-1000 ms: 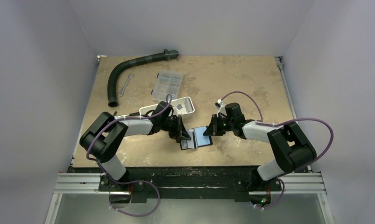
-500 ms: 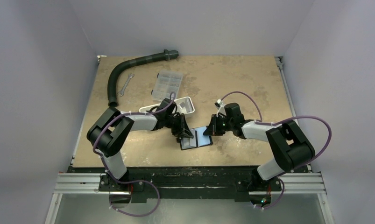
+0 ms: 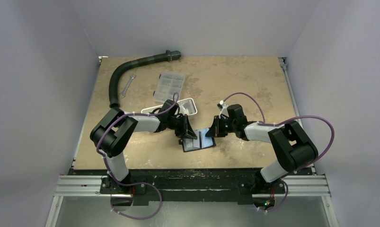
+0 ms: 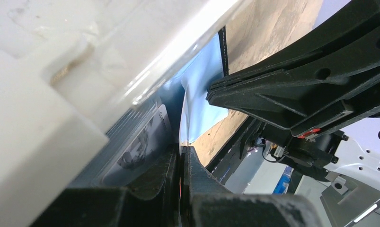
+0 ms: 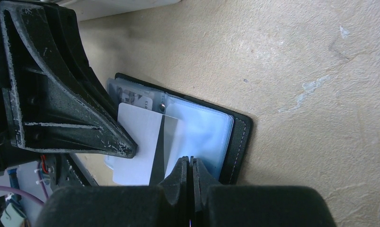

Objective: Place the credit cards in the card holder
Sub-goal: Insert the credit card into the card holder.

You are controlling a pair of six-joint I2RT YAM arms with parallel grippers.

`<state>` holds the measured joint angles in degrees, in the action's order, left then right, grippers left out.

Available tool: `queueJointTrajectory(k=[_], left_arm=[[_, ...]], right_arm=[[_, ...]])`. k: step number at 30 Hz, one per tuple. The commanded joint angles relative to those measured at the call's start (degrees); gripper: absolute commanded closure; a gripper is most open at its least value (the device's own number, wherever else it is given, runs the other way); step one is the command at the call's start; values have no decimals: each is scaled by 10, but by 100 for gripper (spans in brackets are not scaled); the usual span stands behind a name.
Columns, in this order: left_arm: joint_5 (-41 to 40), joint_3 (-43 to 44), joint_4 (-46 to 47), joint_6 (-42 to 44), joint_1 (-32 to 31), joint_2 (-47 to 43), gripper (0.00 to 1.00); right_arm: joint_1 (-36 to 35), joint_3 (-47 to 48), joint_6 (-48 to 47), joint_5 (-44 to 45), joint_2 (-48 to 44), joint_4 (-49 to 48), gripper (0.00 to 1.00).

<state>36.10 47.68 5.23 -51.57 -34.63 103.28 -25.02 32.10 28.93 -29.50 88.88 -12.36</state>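
Note:
The black card holder [image 3: 200, 142] lies open on the table between my grippers, its clear bluish sleeves [image 5: 199, 130] facing up. My left gripper [image 3: 187, 135] is shut on a thin white card [image 5: 138, 135], which lies partly over the holder's left half. In the left wrist view the card shows edge-on [image 4: 181, 137]. My right gripper [image 3: 210, 134] is shut on the edge of one clear sleeve at the holder's right half [image 5: 190, 163]. A printed greyish card [image 5: 136, 97] sits in a sleeve. No orange-yellow card shows.
A white tray [image 3: 191, 107] stands just behind the left gripper. A clear compartment box [image 3: 170, 86], a wrench [image 3: 127, 87] and a black corrugated hose [image 3: 131, 70] lie at the back left. The table's front edge is just below the holder.
The left arm's elbow has swung right and its gripper has edged slightly toward the holder. The right gripper and the holder have barely moved.

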Motion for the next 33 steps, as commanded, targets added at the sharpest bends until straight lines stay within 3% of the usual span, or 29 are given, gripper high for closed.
queueJointTrajectory(k=[1,13,20,28,33], left_arm=[[-65,-21,43,-4,-1,-1,100],[-125,-32,33,2,-1,-23,100],[-91,-50,92,-35,-11,-7,100],[-80,-54,88,-21,-25,-2,100],[-140,-14,-18,34,-44,-19,68]], right_arm=[[0,-6,-8,15,6,-3,100],[0,-7,-7,12,7,-3,100],[0,-7,-6,9,4,-2,100],[0,-4,-8,9,-16,14,100],[0,1,-13,10,-31,30,100]])
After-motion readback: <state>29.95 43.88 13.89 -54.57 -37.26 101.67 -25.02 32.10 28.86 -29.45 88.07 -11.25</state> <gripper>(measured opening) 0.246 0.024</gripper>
